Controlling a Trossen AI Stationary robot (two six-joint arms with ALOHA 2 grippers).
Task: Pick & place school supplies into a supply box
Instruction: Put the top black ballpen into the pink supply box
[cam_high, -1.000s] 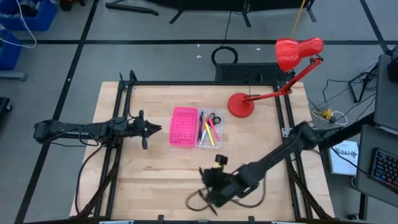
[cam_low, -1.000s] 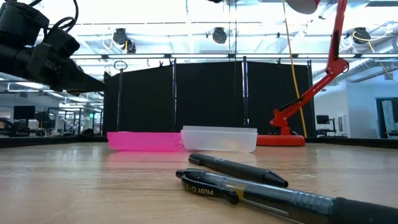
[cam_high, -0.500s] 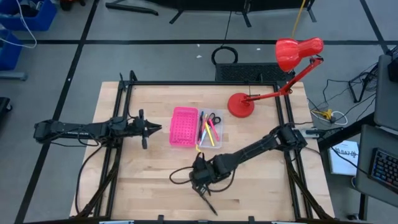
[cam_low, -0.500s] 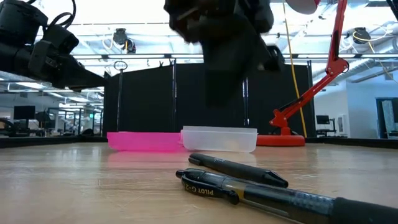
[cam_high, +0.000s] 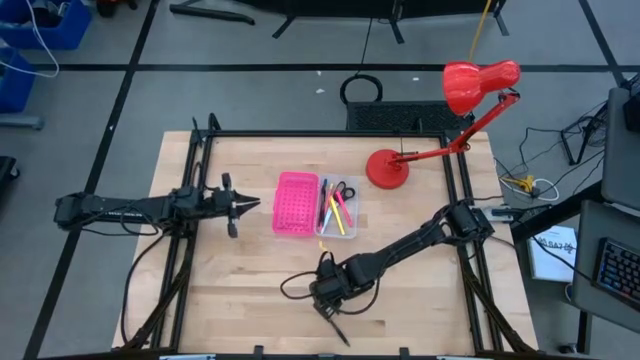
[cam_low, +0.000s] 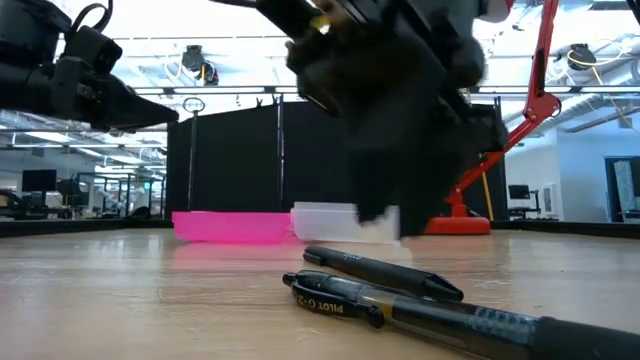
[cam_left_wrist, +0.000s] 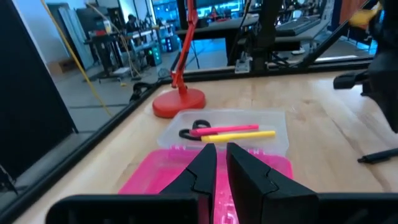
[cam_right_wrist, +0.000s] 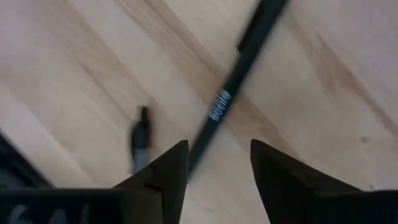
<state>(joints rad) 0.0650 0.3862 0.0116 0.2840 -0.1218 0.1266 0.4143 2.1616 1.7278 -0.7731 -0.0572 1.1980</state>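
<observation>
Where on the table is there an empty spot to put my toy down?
Bare wood lies between the left gripper and the table's near edge, and right of the supply box, below the red lamp base. It is crowded near the front middle, where the open right gripper hangs over black pens.

Bare wood lies left of the tray (cam_high: 340, 210) up to the left gripper (cam_high: 252, 206), save the pink rectangle (cam_high: 293, 203) touching its side. Nearer the front edge, the right gripper (cam_high: 325, 296), fingers spread, hangs over two black pens (cam_low: 385, 272), seemingly just clear. The lamp base (cam_high: 387, 168) stands near the tray's far right corner.
</observation>
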